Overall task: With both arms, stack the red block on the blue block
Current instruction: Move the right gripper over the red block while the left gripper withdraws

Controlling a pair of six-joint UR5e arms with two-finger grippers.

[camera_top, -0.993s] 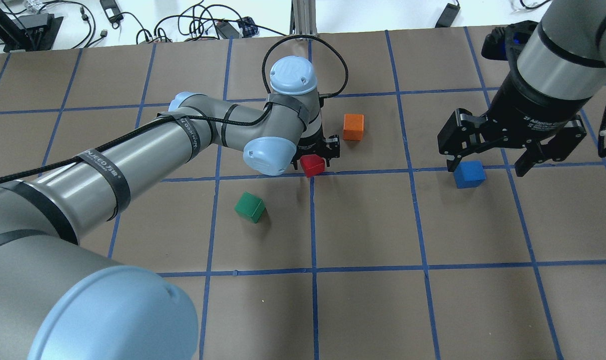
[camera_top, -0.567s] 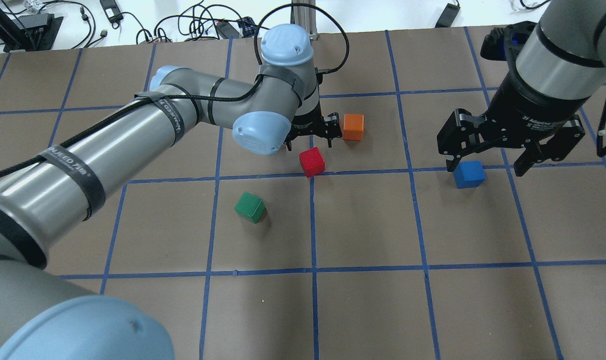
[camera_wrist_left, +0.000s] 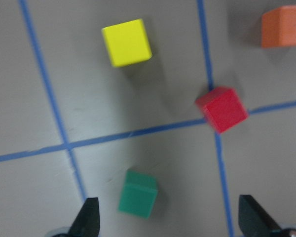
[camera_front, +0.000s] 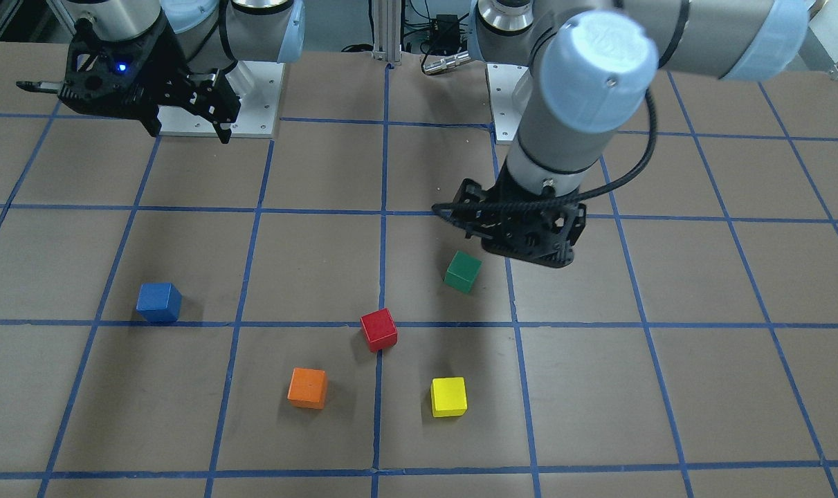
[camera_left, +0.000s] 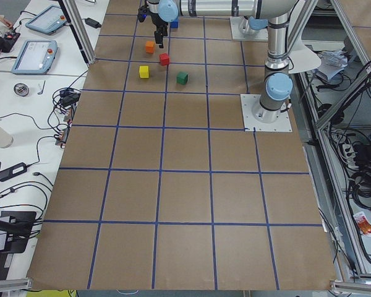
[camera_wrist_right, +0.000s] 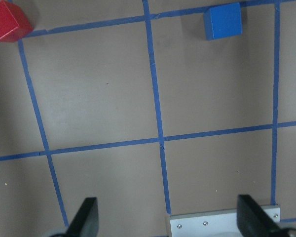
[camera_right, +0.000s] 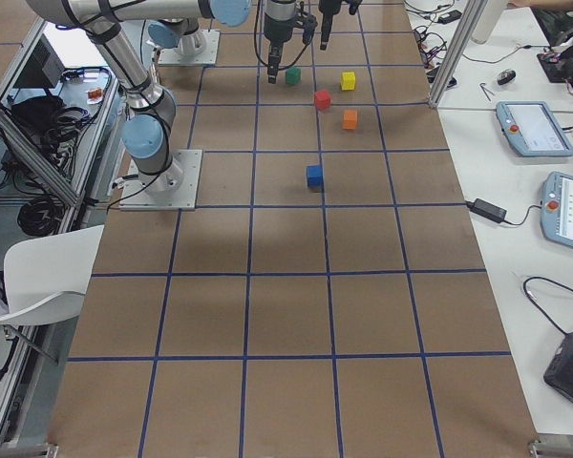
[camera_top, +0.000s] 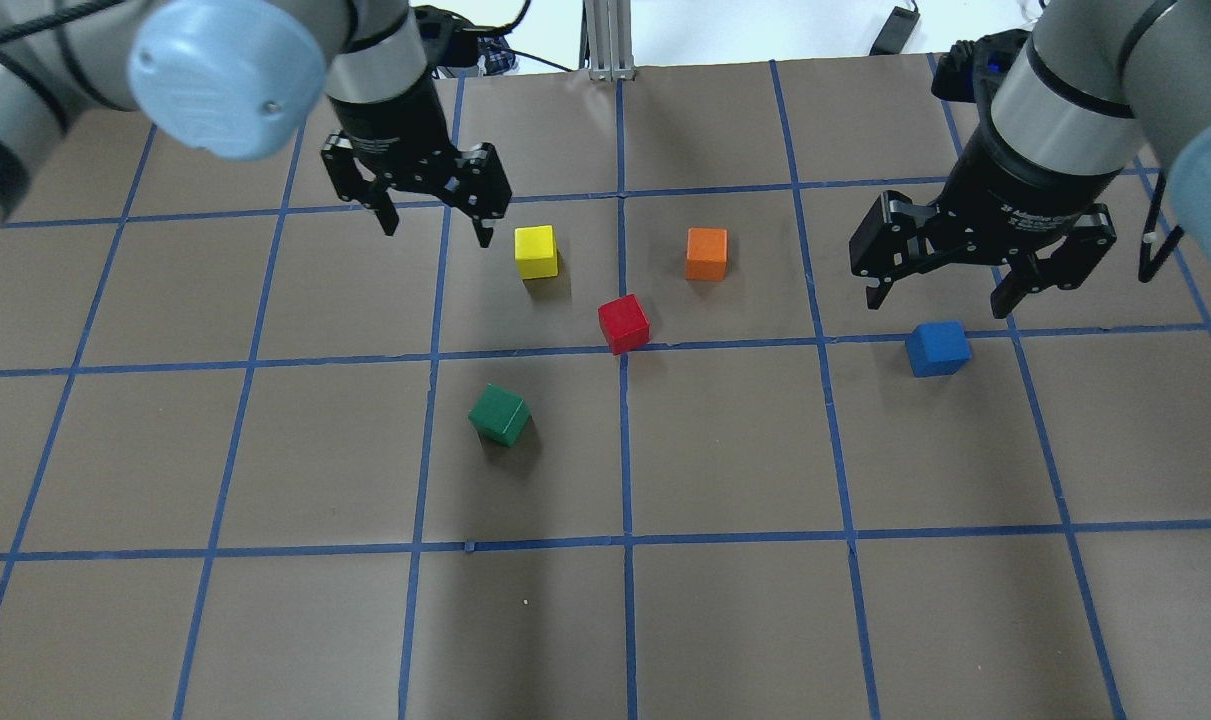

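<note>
Brown gridded bench [camera_top: 725, 450]: red block [camera_top: 624, 323] sits loose, well apart from blue block [camera_top: 937, 348]. Left hand [camera_top: 437, 232], right hand [camera_top: 937, 302] both wide, empty. Nothing stacked; grasp, carry, placement all to do.

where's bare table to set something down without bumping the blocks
Barest: the table rows on the robot's side of the green block. Also open: the squares between the red block and the blue block. Crowded: the middle, where the yellow block, orange block, red and green cluster.
</note>
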